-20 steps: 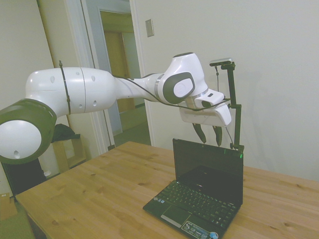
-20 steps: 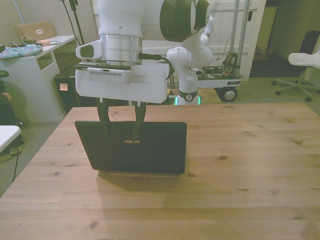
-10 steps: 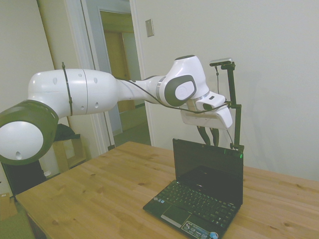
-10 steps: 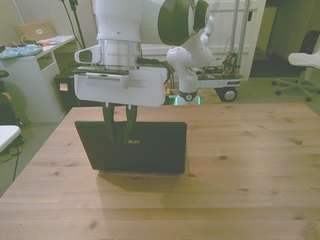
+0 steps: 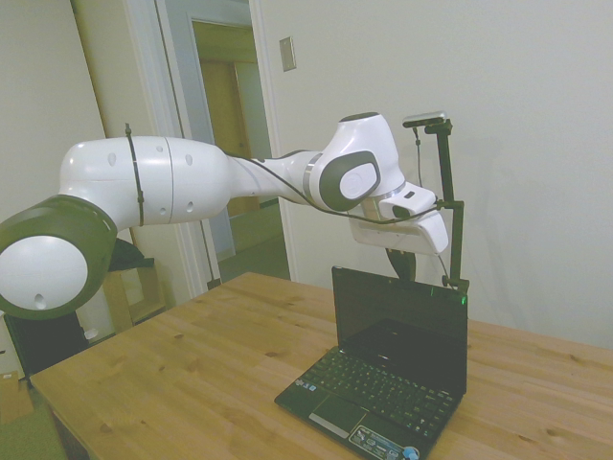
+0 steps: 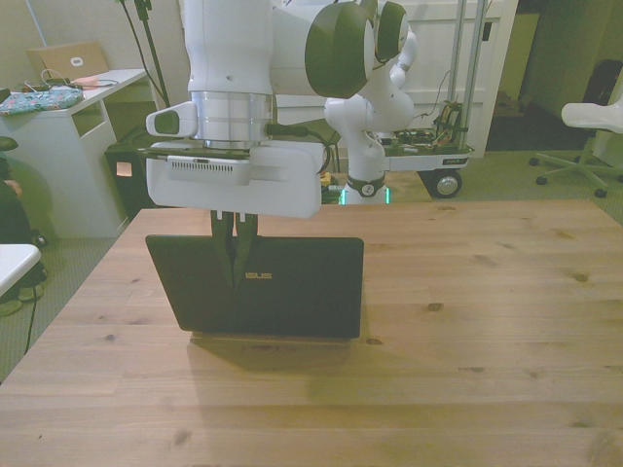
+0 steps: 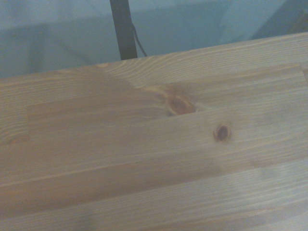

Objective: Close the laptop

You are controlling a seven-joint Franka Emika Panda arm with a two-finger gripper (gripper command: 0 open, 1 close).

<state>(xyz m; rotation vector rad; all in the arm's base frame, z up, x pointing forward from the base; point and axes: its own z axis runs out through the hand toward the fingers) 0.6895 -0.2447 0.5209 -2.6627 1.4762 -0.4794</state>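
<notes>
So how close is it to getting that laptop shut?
Nothing is closed yet: the laptop stands wide open, screen upright. The gripper, fingers pressed together, sits behind the lid's top edge, apparently ready to push. The whole fold-down onto the keyboard remains.

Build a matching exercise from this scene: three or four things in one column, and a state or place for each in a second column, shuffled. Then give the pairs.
Things:
1. laptop
2. gripper
3. table
4. gold logo

States or places:
A. fingers closed together, hanging behind the lid's top edge
B. open, screen upright and dark
C. on the back of the lid, facing the front camera
D. bare wood with knots, carrying the laptop

Pairs: 1-B, 2-A, 3-D, 4-C
</notes>
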